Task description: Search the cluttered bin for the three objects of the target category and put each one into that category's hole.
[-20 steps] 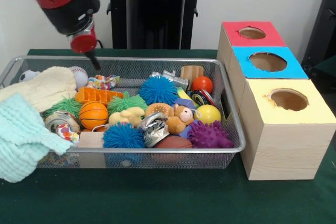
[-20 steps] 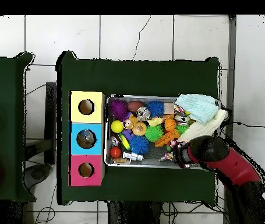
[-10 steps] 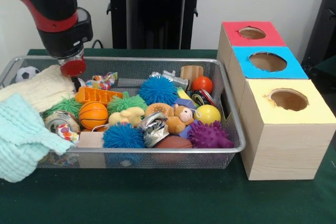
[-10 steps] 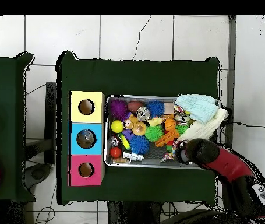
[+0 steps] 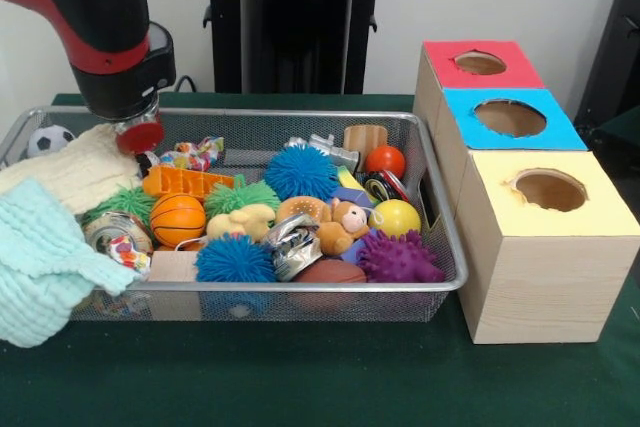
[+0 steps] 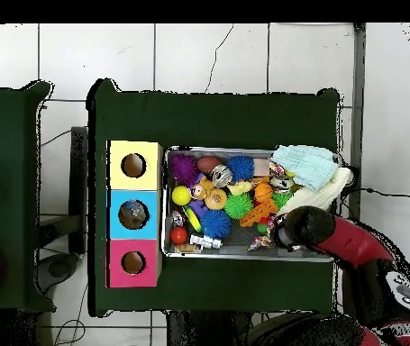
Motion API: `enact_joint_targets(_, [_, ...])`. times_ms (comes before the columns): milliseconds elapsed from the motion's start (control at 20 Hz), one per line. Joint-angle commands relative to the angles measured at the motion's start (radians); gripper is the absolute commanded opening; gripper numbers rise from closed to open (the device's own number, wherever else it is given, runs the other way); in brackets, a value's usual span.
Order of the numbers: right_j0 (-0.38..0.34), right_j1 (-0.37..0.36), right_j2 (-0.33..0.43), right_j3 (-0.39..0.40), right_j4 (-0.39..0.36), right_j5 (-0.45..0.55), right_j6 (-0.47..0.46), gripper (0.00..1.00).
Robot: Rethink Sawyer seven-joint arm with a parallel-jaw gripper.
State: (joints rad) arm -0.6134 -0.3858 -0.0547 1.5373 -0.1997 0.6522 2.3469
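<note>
My gripper [image 5: 140, 139] hangs low at the far left corner of the wire mesh bin [image 5: 440, 209], beside the cream towel [image 5: 70, 169]; its tip is sunk among the toys. The overhead view shows the gripper [image 6: 283, 233] at the bin's [image 6: 166, 204] lower right. Balls lie in the bin: an orange basketball [image 5: 177, 219], a yellow ball [image 5: 396, 217], a red ball [image 5: 385, 160], a brown football [image 5: 331, 272] and a small soccer ball [image 5: 48, 139]. Right of the bin stand the red box [image 5: 455, 77], blue box [image 5: 560, 133] and yellow box [image 5: 545, 247], each with a round hole.
Blue spiky balls [image 5: 301, 172], a purple one [image 5: 398, 258] and green ones [image 5: 241, 196] crowd the bin with a teddy [image 5: 343, 225], an orange block [image 5: 185, 183] and a can [image 5: 116, 235]. A mint cloth [image 5: 40, 262] drapes over the bin's left rim.
The arm swung left and came down into the bin's far left corner. It now covers the spot where a white baseball showed one second ago.
</note>
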Motion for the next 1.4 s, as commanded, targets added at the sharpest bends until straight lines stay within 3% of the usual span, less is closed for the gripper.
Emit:
enact_joint_targets(50, [-0.066,0.408,-0.02,-0.235,-0.249,-0.394,-0.08,1.0])
enact_joint_targets(450, [-0.018,0.485,-0.101,-0.341,-0.41,-0.459,-0.014,1.0])
enact_joint_targets(700, [-0.049,0.507,-0.077,-0.37,-0.454,-0.489,-0.027,1.0])
enact_joint_targets(950, [-0.083,0.482,-0.026,-0.353,-0.468,-0.472,-0.054,1.0])
enact_joint_targets(1400, [-0.07,0.476,-0.026,-0.342,-0.439,-0.449,-0.017,1.0])
